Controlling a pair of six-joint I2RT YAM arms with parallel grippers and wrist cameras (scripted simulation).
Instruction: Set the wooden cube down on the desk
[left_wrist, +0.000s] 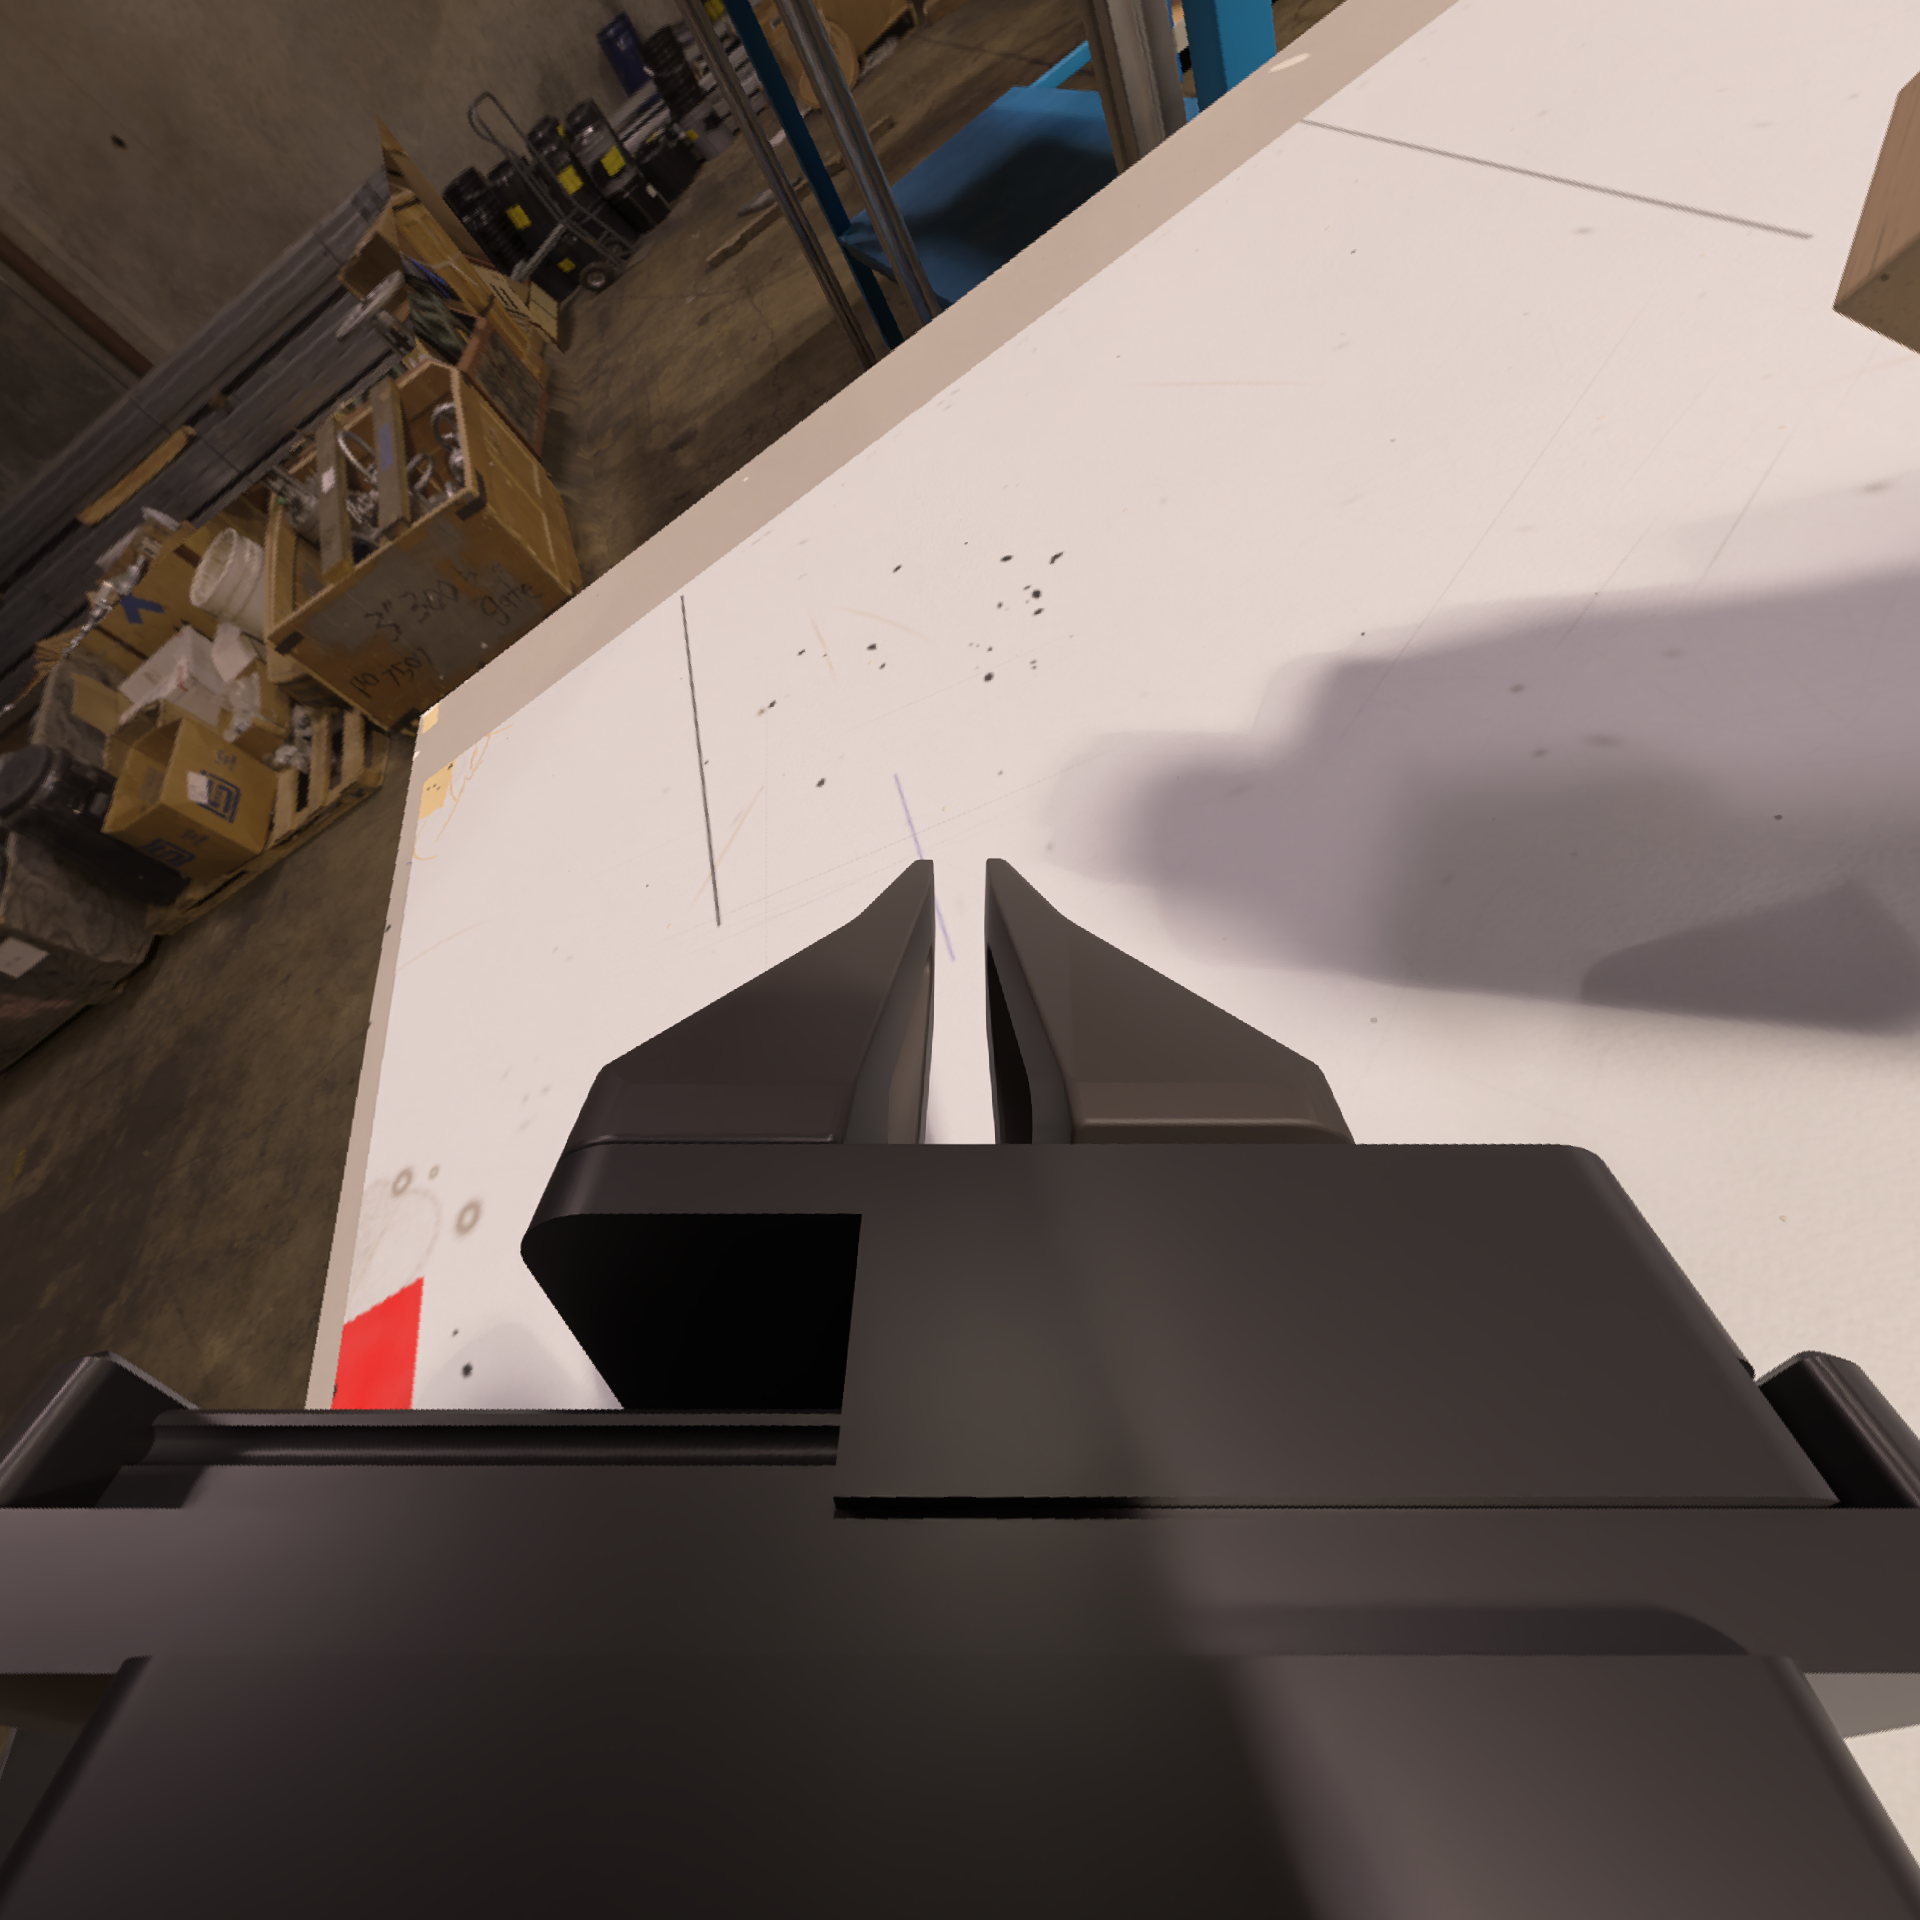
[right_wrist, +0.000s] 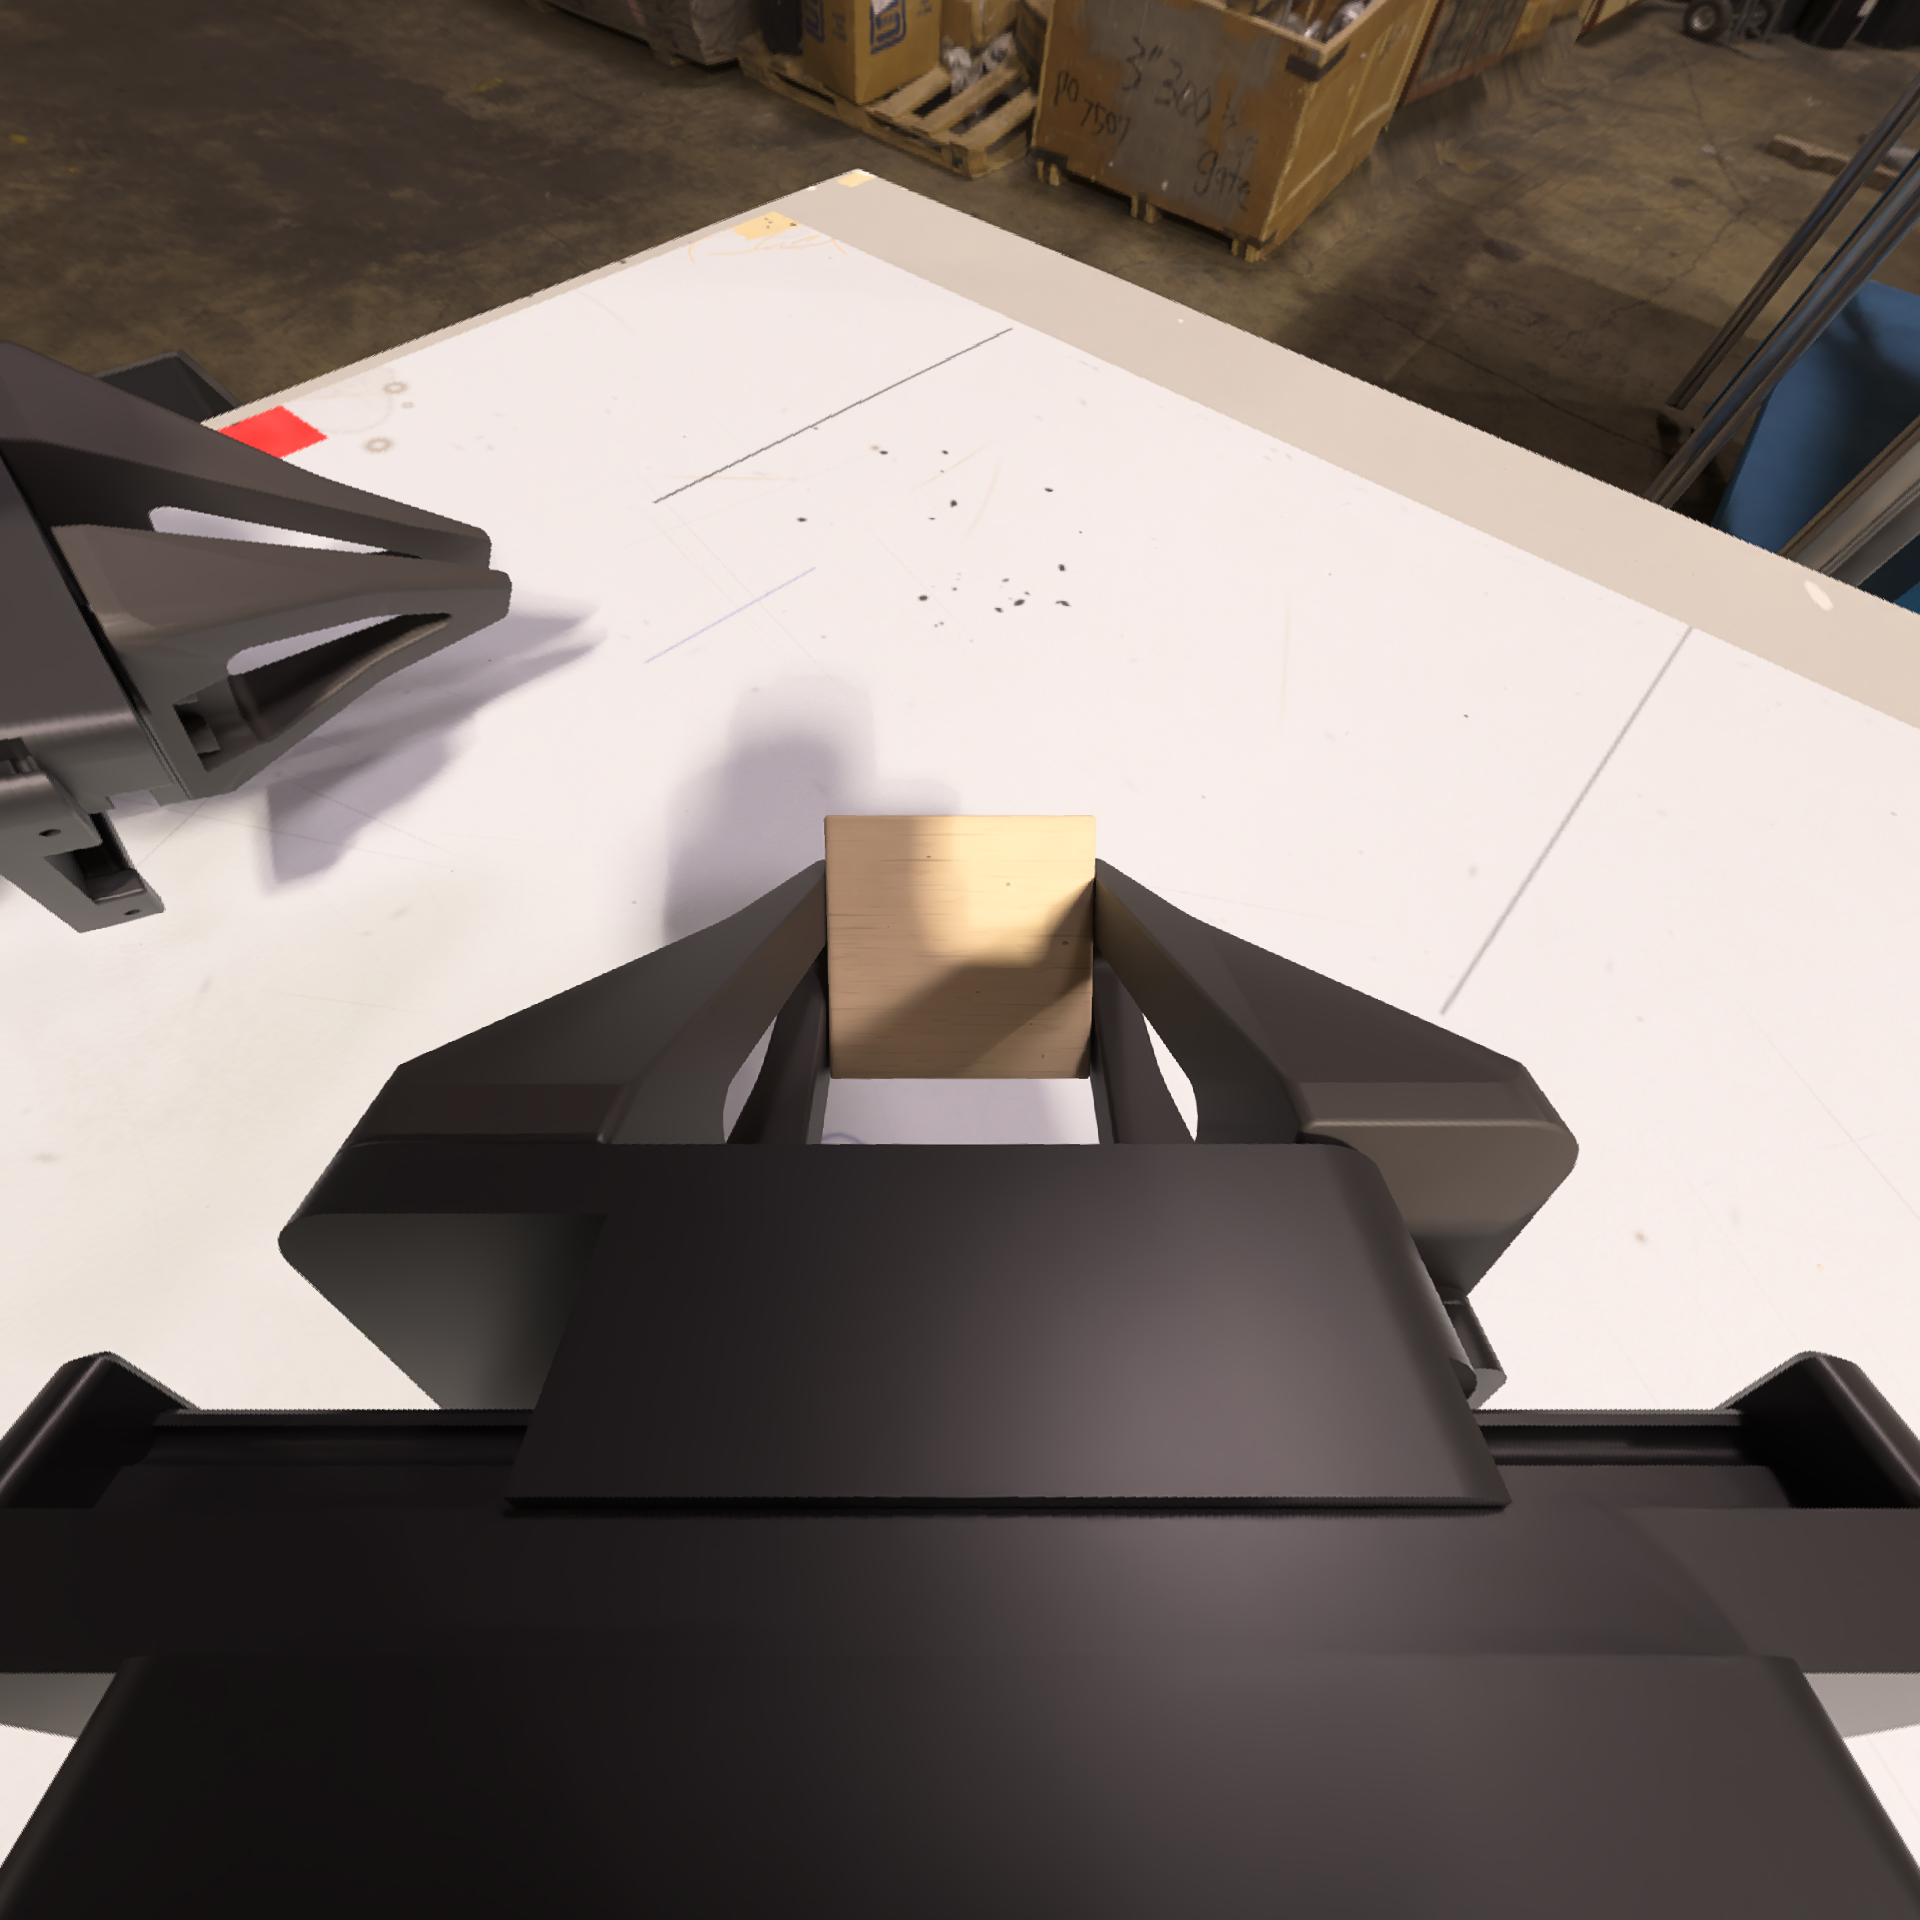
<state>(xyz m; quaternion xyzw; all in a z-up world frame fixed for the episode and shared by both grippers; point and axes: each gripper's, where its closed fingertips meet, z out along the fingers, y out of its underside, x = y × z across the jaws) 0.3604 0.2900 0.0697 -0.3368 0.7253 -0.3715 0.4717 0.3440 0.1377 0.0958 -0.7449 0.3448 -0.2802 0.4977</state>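
Note:
The wooden cube is a pale tan block held between my right gripper's two black fingers, above the white desk; its shadow falls on the desk just beyond it. The right gripper is shut on it. A corner of the cube also shows at the right edge of the left wrist view. My left gripper is empty, its fingers nearly together with a thin gap, low over the desk. The left gripper also shows at the left of the right wrist view, apart from the cube.
The desk's far edge and left corner drop to a floor with cardboard boxes and a pallet. A red patch marks the desk's left edge. A blue frame stands beyond the desk.

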